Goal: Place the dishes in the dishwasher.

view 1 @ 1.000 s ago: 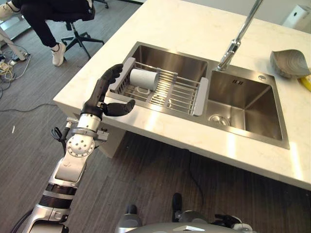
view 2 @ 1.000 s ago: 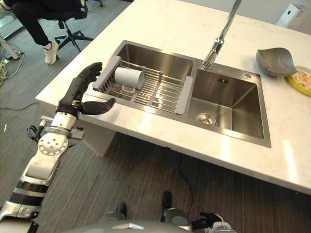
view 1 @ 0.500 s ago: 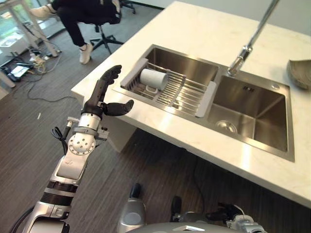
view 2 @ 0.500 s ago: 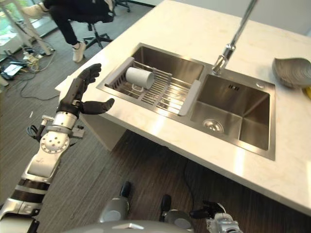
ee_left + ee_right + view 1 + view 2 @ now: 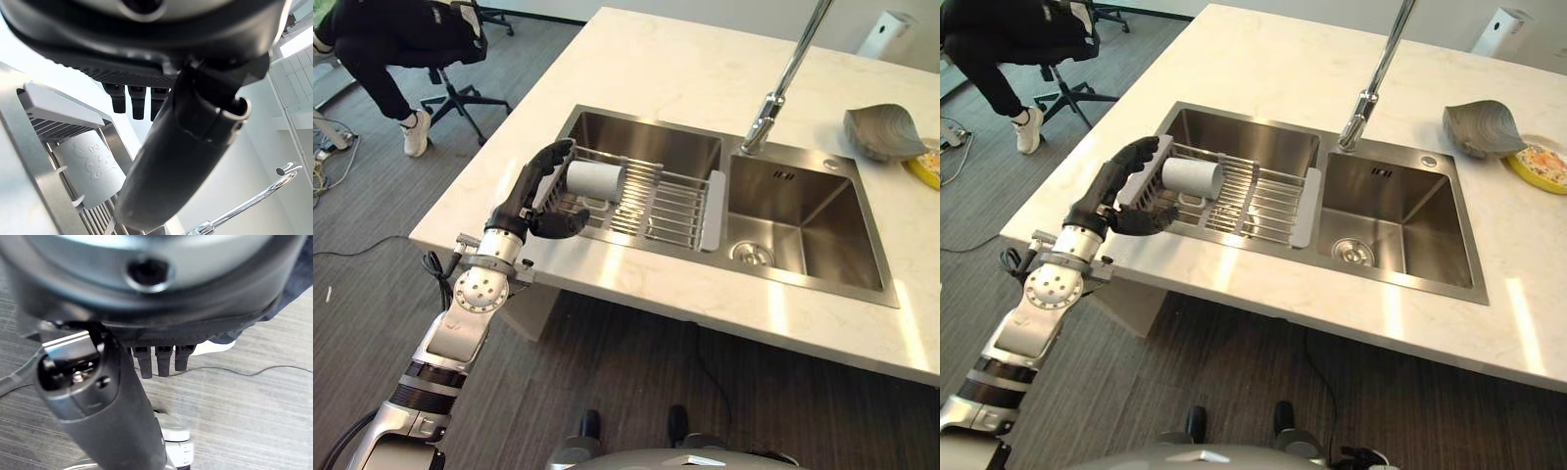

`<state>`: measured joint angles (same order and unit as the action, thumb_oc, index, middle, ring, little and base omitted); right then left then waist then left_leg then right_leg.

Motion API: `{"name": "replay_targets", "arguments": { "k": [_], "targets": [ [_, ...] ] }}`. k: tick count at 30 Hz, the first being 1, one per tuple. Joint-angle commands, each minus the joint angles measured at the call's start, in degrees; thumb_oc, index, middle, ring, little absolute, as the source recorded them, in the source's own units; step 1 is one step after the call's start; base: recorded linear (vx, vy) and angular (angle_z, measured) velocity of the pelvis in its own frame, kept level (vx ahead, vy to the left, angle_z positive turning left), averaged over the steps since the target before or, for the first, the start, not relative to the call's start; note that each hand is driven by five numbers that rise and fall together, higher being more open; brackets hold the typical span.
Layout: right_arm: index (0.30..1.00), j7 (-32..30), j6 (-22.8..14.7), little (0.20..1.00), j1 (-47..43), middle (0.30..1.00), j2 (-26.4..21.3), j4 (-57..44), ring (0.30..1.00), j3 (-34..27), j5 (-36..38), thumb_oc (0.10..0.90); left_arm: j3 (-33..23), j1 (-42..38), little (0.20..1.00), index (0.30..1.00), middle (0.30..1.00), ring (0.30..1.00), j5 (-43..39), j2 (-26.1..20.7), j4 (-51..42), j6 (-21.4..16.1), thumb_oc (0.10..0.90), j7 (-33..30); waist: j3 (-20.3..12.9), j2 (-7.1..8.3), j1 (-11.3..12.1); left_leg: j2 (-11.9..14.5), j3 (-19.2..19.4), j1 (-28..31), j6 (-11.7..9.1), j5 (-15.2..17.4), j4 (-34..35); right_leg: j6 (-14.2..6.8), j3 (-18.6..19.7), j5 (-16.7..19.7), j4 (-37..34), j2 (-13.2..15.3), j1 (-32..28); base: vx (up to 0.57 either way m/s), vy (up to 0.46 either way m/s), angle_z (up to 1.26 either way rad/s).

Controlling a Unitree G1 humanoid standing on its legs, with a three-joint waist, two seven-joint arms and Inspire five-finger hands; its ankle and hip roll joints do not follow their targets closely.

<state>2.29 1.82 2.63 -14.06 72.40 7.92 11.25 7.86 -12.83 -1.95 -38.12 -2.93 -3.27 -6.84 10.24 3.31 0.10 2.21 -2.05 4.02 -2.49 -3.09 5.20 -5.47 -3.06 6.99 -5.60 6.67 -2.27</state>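
A: Where is the dish?

B: The white cylindrical mug (image 5: 594, 180) lies on its side at the left end of the grey wire drying rack (image 5: 658, 202), its handle turned down toward the bars; the rack spans the left basin of the stainless steel double sink (image 5: 808, 220), which is set into the pale marble-patterned desk (image 5: 675, 69).

A: And the left robot hand?

B: The left robot hand (image 5: 540, 191) reaches over the desk's near left edge at the rack's left end, just beside the mug; its fingers are straight and slightly bent above the rack's grey end piece, the thumb spread below them toward the mug; it is released, grasping nothing; in the left wrist view the mug (image 5: 90, 166) shows past the fingertips (image 5: 138, 101), apart from them.

A: The right robot hand?

B: The right robot hand (image 5: 110, 396) shows in its wrist view over the dark wood-grain floor (image 5: 244, 406), fingers relaxed and holding nothing.

A: What else is around?

B: A tall chrome tap (image 5: 781, 83) stands behind the sink; a grey leaf-shaped bowl (image 5: 883, 129) and a yellow plate (image 5: 1540, 166) sit on the desk at the far right; a person in dark clothes sits on an office chair (image 5: 450, 83) at the upper left.
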Motion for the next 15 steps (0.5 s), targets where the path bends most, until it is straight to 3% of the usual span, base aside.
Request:
{"name": "replay_targets", "arguments": {
  "k": [1, 7, 11, 15],
  "targets": [
    [0.900, 0.36, -0.38, 0.900, -0.96, 0.900, -3.67, 0.51, 0.900, 0.84, -0.41, 0.800, 1.74, -13.44, 0.900, 0.900, 0.900, 0.900, 6.04, -4.24, -0.45, -4.72, 0.800, -0.93, -3.91, -1.22, 0.55, 3.09, 0.11, -1.29, -2.48, 3.11, -0.33, -6.96, -0.30, -7.33, 4.53, 3.85, -1.15, 0.02, 0.035, -0.15],
    [0.900, 1.16, -0.58, 0.900, -1.27, 0.900, -4.25, 0.28, 0.900, 2.16, -0.60, 0.800, 7.06, -20.55, 0.900, 0.900, 0.900, 0.900, 13.19, -10.24, 6.59, -3.49, 0.800, -1.54, -4.48, -1.58, -0.16, 3.64, 3.38, 0.66, -2.83, 4.48, -0.20, -8.31, 0.49, -5.25, 1.06, 4.29, -1.57, 0.03, 0.015, -0.32],
    [0.900, 1.91, -1.72, 0.900, -0.14, 0.900, -4.27, -2.19, 0.900, 2.48, -0.82, 0.800, 6.78, -20.10, 0.900, 0.900, 0.900, 0.900, 15.85, -11.85, 9.03, -3.20, 0.800, -2.26, -4.79, -1.52, -0.58, 3.88, 4.62, 1.10, -2.94, 4.23, -0.20, -8.53, 1.35, -4.35, 0.63, 4.22, -1.05, 0.02, -0.010, -0.39],
    [0.900, 1.56, -1.45, 0.900, 0.30, 0.900, -3.36, -1.01, 0.900, 1.63, 0.46, 0.800, 10.17, -23.57, 0.900, 0.900, 0.900, 0.900, 18.72, -12.54, 13.90, -1.82, 0.800, -2.93, -5.02, -1.81, -1.58, 4.17, 5.60, 1.61, -3.06, 4.36, -0.20, -8.66, 1.97, -4.19, 0.60, 4.04, -0.64, 0.03, -0.007, -0.18]
  ]
}}
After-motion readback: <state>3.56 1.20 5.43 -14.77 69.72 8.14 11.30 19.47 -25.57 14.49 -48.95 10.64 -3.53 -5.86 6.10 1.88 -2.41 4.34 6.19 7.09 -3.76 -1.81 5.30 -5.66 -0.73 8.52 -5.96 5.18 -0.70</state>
